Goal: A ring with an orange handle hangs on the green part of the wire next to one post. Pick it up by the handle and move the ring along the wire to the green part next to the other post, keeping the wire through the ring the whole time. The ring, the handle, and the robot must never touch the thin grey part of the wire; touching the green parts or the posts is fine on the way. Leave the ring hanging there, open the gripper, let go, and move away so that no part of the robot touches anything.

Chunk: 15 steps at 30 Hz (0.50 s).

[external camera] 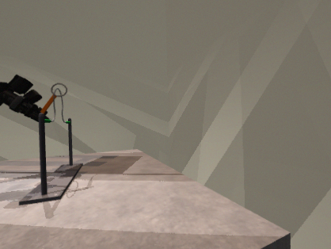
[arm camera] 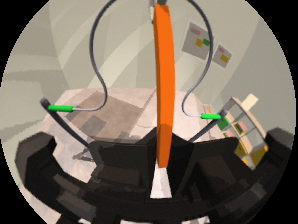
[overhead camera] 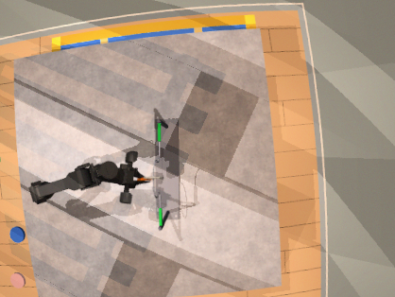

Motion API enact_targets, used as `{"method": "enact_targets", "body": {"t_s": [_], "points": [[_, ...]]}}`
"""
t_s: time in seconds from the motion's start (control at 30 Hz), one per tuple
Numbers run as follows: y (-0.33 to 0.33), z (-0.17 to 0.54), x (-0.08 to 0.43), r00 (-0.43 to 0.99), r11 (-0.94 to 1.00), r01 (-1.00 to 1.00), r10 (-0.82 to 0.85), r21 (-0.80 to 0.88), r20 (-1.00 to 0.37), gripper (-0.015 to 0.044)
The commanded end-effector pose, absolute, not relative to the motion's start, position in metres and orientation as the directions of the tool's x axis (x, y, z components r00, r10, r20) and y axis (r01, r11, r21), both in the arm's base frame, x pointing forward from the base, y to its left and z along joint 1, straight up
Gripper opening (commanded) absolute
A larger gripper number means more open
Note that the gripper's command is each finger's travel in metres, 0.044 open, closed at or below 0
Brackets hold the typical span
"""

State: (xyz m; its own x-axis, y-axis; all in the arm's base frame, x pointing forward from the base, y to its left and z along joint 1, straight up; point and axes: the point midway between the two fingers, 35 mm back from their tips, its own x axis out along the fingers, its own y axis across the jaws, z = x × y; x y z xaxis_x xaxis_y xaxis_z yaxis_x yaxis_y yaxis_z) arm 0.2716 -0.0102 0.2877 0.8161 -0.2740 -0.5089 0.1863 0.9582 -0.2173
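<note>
My gripper [overhead camera: 145,180] [external camera: 43,113] [arm camera: 158,130] is shut on the orange handle [overhead camera: 142,179] [external camera: 48,104] [arm camera: 165,85]. The handle slopes up to the ring [external camera: 51,90], which is around the top of the grey wire's tall arch [arm camera: 92,45]. Whether ring and wire touch cannot be told. In the top view the ring is nearly edge-on, about midway between the posts. One green part [overhead camera: 161,218] [external camera: 47,120] is by the near post [external camera: 43,158]; the other green part [overhead camera: 159,132] [external camera: 67,122] is by the far post [external camera: 70,143]. Both green parts lie well below the ring.
The posts stand on a dark base plate [overhead camera: 172,194] [external camera: 59,186] on the table [overhead camera: 227,227]. The fingers are close to the wire's near side. Blue [overhead camera: 17,234] and pink [overhead camera: 17,280] discs are far off at the left. A shelf shows at the wrist view's right.
</note>
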Motion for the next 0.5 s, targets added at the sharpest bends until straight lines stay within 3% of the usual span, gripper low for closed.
{"method": "enact_targets", "body": {"t_s": [0.0,0.47], "points": [[-0.014,0.289,0.271,0.815,0.943,0.188,-0.305,-0.275,-0.492,-0.0150],[-0.025,0.293,0.270,0.808,0.861,0.184,-0.407,-0.473,-0.426,-0.0150]]}}
